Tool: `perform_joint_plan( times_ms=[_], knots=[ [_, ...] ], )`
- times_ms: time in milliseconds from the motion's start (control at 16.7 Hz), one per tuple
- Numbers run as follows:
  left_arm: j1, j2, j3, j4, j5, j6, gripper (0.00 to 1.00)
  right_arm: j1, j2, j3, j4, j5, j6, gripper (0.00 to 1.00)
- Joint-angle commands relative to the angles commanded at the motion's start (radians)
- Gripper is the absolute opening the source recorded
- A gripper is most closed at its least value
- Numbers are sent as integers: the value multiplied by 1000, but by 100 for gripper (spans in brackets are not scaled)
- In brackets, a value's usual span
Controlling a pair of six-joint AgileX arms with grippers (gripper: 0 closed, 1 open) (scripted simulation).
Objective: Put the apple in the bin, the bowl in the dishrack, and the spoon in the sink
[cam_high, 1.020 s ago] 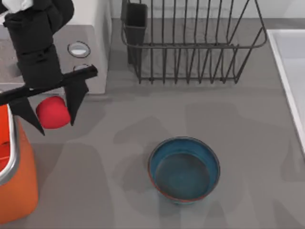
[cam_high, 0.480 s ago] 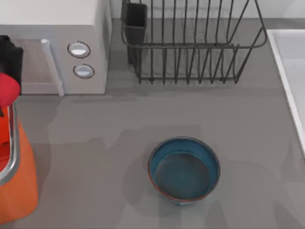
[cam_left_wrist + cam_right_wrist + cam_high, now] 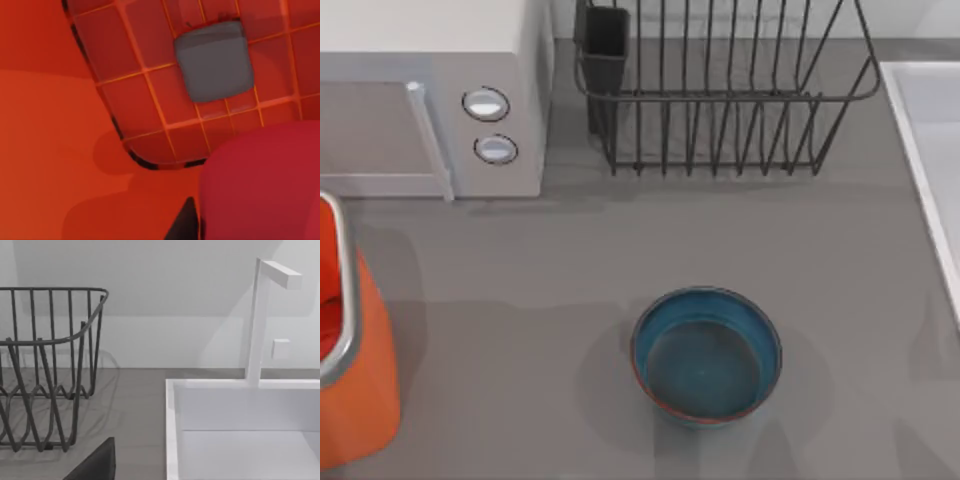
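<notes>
The red apple [image 3: 260, 185] is close up in the left wrist view, over the orange, gridded inside of the bin [image 3: 60, 125]. My left gripper [image 3: 200, 225] is shut on it; one dark fingertip [image 3: 186, 222] shows against the apple's side. From above, the bin [image 3: 355, 400] stands at the table's left edge. The teal-blue bowl [image 3: 706, 355] sits upright on the table, right of centre toward the front. The wire dishrack [image 3: 720, 90] stands at the back. The sink [image 3: 930, 140] lies at the right edge. My right gripper [image 3: 95, 465] hovers near the sink [image 3: 240, 430]. The spoon is out of view.
A white microwave [image 3: 430, 100] with two round knobs stands at the back left, beside the dishrack's dark cutlery cup [image 3: 605, 45]. A white tap [image 3: 260, 320] rises behind the sink. A grey square [image 3: 214, 62] marks the bin's floor. Grey tabletop [image 3: 570, 260] spreads around the bowl.
My left gripper carried the apple leftward from in front of the microwave to over the bin, leaving the top view. The bowl has not moved.
</notes>
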Motion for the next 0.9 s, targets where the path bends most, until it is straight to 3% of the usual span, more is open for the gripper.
perform_joint_plan(
  times_ms=[240,900],
  knots=[
    [-13,-2,-5,16,13,-1,0,0,0,0,0,0,0,100],
    [-17,9,-268,278,2,-17,0,0,0,0,0,0,0,100]
  ],
)
